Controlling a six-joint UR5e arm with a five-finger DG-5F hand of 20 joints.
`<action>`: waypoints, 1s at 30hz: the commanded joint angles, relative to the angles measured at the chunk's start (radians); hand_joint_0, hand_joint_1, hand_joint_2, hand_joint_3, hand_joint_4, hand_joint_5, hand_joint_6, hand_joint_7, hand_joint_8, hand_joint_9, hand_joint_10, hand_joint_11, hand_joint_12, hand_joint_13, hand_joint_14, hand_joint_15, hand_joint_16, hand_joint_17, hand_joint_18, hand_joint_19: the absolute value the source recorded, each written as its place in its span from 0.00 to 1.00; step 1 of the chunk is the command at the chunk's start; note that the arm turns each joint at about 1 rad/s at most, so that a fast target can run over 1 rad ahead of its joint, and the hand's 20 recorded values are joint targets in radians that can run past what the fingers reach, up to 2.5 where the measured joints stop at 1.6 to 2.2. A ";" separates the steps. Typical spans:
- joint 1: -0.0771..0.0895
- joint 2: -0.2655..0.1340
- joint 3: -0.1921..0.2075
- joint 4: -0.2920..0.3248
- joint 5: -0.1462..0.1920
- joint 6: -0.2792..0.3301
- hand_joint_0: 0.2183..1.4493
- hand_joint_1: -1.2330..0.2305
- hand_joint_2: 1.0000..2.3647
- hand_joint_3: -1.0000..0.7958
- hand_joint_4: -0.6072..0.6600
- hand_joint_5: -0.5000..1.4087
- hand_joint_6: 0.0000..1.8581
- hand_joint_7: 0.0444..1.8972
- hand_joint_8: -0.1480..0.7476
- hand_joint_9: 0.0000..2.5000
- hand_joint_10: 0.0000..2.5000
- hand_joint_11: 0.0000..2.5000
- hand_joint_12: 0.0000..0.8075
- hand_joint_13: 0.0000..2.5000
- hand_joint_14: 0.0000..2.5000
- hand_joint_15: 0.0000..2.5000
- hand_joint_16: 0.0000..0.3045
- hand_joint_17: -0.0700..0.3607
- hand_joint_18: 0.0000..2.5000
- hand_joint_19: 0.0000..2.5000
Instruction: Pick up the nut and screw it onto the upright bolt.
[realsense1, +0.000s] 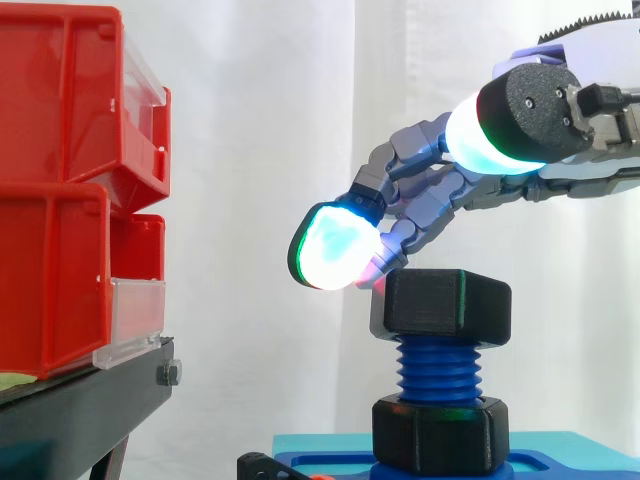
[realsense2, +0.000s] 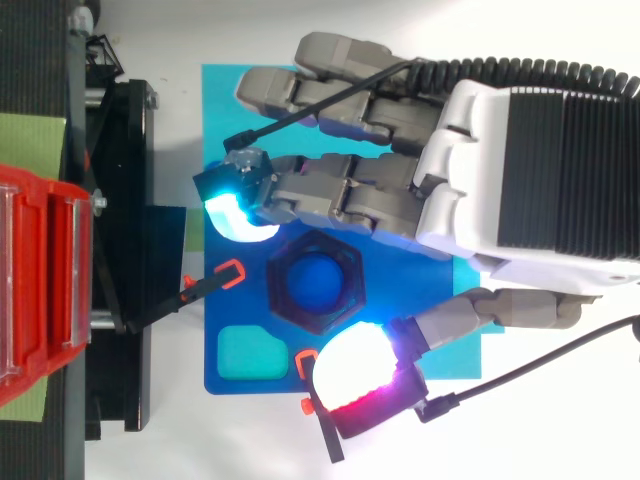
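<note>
white curtain (realsense1: 260, 120) hangs behind everything, with the red bins (realsense1: 60, 180) stacked on their black stand (realsense1: 90, 395) off to one side and taking no part. from the other side the hand (realsense2: 520, 180) reaches in over the work, fingers loosely bent and spread wide. they sit above the nut rather than closed on it. below it lies a blue plate (realsense2: 235, 310) on a lighter cyan mat (realsense2: 220, 110).

out of that plate rises the blue bolt (realsense1: 440, 370), upright, with a black hex collar (realsense1: 440, 432) at its foot. the black nut (realsense1: 447, 303) sits on the bolt's top end, level as far as i can tell, with bare threads showing between it and the collar.

from above, one glowing pad (realsense2: 238, 205) stands just off one corner of the nut and the thumb pad (realsense2: 358, 368) is higher up, off the opposite side.

i'd judge the job at the turning stage. to do it well, the pads should close on opposite flats. the nut should stay square to the bolt, with the turn going round the bolt's axis and no sideways shove, so the threads don't cross.
</note>
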 joint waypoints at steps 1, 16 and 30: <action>0.000 0.002 0.000 -0.001 -0.005 0.000 0.22 0.71 0.00 0.28 0.65 0.19 0.27 0.48 0.42 0.16 0.00 0.00 0.33 0.03 0.00 0.00 0.10 0.33 0.00 0.00; -0.003 -0.001 0.000 -0.010 -0.010 0.002 0.24 0.67 0.00 0.28 0.68 0.21 0.27 0.52 0.45 0.22 0.00 0.00 0.32 0.07 0.00 0.00 0.09 0.31 0.00 0.00; 0.001 0.002 0.001 -0.010 -0.008 0.002 0.23 0.67 0.00 0.28 0.67 0.20 0.27 0.45 0.44 0.22 0.00 0.00 0.32 0.07 0.00 0.00 0.09 0.31 0.00 0.00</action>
